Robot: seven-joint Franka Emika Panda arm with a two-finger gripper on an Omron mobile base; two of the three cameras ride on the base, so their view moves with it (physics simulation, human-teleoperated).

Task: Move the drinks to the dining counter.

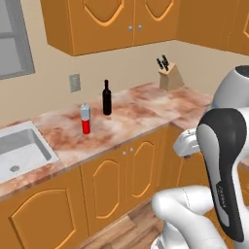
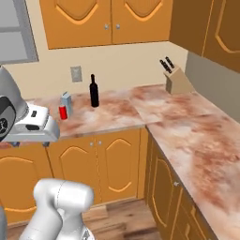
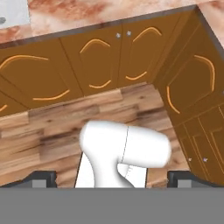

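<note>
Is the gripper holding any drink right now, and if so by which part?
Nothing is held. The gripper is open, pointing down at the wood floor. The bottle, can and carton stand on the counter.

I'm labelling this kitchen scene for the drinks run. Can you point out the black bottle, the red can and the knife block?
black bottle [image 1: 107, 101]: left base view, on its body.
red can [image 1: 86, 127]: left base view, on its red front, with a grey-blue carton right behind.
knife block [image 2: 178, 82]: right base view, on its wooden side.
</note>
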